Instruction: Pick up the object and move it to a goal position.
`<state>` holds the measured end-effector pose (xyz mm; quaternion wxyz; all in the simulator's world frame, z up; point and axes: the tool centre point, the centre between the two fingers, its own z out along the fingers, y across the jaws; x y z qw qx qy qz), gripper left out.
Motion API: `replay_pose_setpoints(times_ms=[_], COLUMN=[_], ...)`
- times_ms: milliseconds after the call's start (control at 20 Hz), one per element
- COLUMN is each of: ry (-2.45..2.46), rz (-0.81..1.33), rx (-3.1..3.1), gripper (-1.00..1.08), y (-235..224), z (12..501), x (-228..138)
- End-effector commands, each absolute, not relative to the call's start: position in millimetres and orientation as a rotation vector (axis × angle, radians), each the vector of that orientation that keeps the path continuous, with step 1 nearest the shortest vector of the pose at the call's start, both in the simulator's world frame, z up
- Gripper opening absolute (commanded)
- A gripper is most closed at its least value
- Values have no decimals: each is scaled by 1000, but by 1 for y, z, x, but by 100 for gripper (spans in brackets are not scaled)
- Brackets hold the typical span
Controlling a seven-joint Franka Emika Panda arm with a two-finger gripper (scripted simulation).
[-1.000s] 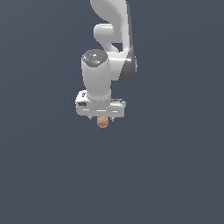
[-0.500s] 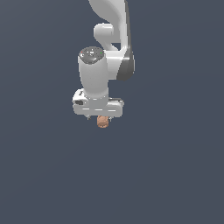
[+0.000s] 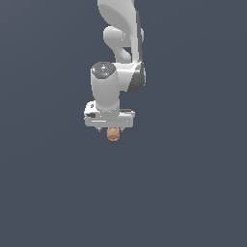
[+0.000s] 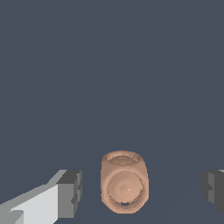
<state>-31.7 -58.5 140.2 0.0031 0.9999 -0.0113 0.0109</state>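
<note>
In the exterior view, nearest the camera, the object (image 3: 113, 134) is showing as a small tan-orange rounded lump just below the white gripper (image 3: 109, 128), in the middle of the scene on a plain dark grey surface. Whether it is resting on that surface or hanging a little above it, I cannot tell, since no shadow or edge is giving any cue. Behind and above it, the arm (image 3: 123, 29) is reaching in from the far side, with its wrist pointing straight down.

In the wrist view the object (image 4: 124, 182) is sitting between the two dark fingers (image 4: 70, 194), and clear gaps are showing on both sides, so the jaws are standing open and touching nothing. The lump is lying closer to one finger than to the other.

The step in hand is probably the approach for the grasp. To do it well, the gripper should be shifting sideways until the object is sitting midway between the pads, so that neither pad is nudging it first and rolling it away. The rounded sides are likely to slip, so the pads should be reaching down past the widest part before the jaws are closing, gently and evenly.
</note>
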Motion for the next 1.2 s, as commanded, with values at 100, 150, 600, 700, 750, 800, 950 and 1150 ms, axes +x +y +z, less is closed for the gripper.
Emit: replay_pose_setpoints(times_ms=[100, 150, 600, 700, 750, 800, 950, 1150], ry=[25, 36, 94, 95, 92, 92, 92, 93], rz=[18, 15, 0, 0, -1, -1, -1, 0], rx=[3138, 3139, 3140, 3140, 3140, 3140, 3140, 3140], gripper=[100, 100, 100, 100, 100, 100, 100, 100], y=[-58, -58, -58, -58, -58, -58, -58, -58], z=[116, 111, 90, 90, 90, 90, 85, 71], x=[-56, -60, -85, -86, -85, -85, -85, -86])
